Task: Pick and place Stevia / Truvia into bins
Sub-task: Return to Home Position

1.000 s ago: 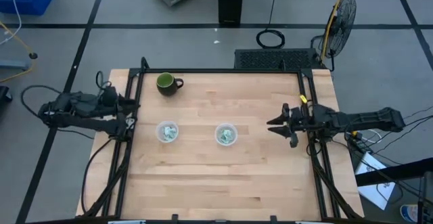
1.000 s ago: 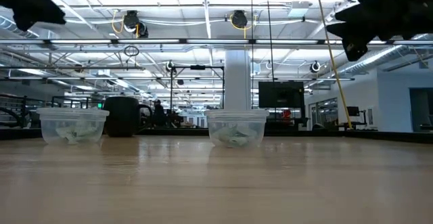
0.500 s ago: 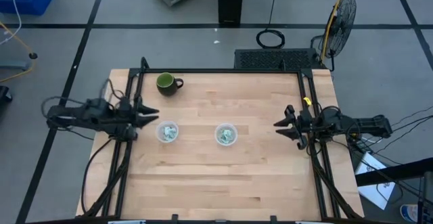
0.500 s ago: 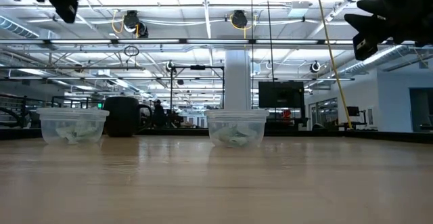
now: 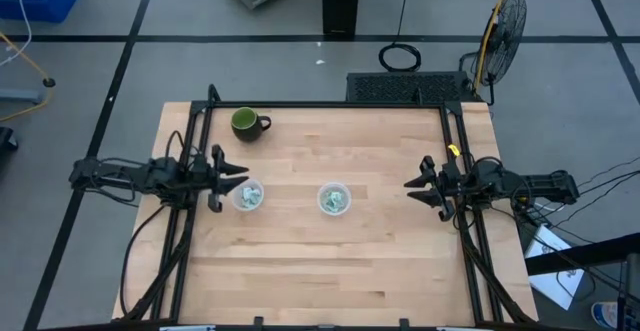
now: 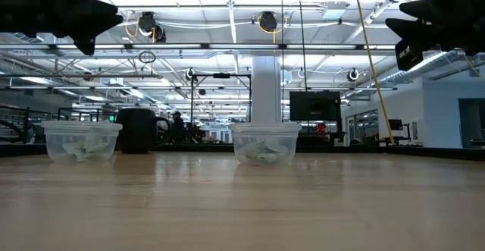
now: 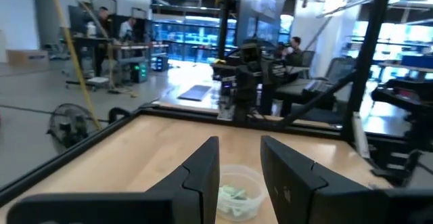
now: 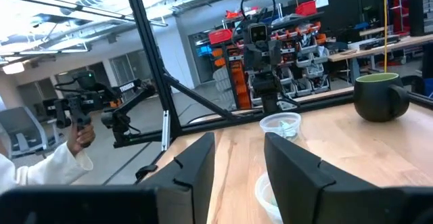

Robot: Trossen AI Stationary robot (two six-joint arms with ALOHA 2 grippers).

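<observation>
Two clear cups, the bins, stand on the wooden table: the left cup (image 5: 247,195) and the middle cup (image 5: 334,199). Both hold pale green and white Stevia / Truvia packets (image 7: 233,194). My left gripper (image 5: 238,175) hovers level just above and to the left of the left cup, open and empty; its wrist view shows that cup (image 7: 238,190) ahead between its fingers. My right gripper (image 5: 412,186) hangs open and empty above the table's right edge, pointing at the cups (image 8: 281,124).
A dark green mug (image 5: 246,123) stands at the far left of the table. Black frame rails (image 5: 462,211) run along both side edges. A person's sleeved hand (image 8: 71,149) shows beyond the table in the right wrist view.
My left gripper has swung from outside the table's left edge toward the left cup, sinking and tipping to level; it stays open. My right gripper has drawn back a little toward the table's right edge.
</observation>
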